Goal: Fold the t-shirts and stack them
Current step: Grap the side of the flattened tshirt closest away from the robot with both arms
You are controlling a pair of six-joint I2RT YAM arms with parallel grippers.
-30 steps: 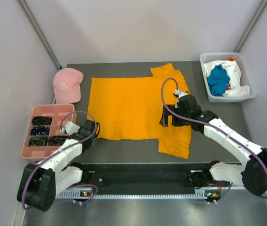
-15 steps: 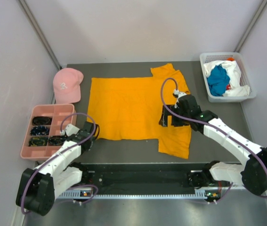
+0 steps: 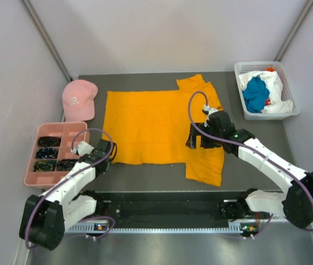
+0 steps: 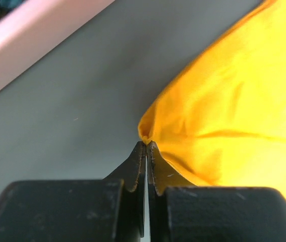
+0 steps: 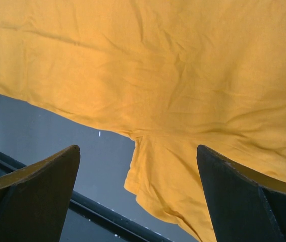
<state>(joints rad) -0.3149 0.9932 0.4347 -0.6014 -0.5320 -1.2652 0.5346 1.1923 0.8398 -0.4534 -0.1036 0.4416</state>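
T-shirts in two places. Orange-yellow t-shirt (image 3: 150, 127) spread flat mid-surface (image 3: 145, 176), sleeves at the right end. Left pincer (image 4: 146, 143) closed on its near-left corner, cloth nipped at the fingertips. Right pincer (image 5: 137, 151) wide open above the join of near sleeve and body, gripping nothing. Teal-blue t-shirt (image 3: 254, 94) and white t-shirt (image 3: 279, 88) bunched in the white basket (image 3: 244, 67), far right. Pink cap (image 3: 79, 99) at far left, white logo resembling an "R"; no other writing legible.
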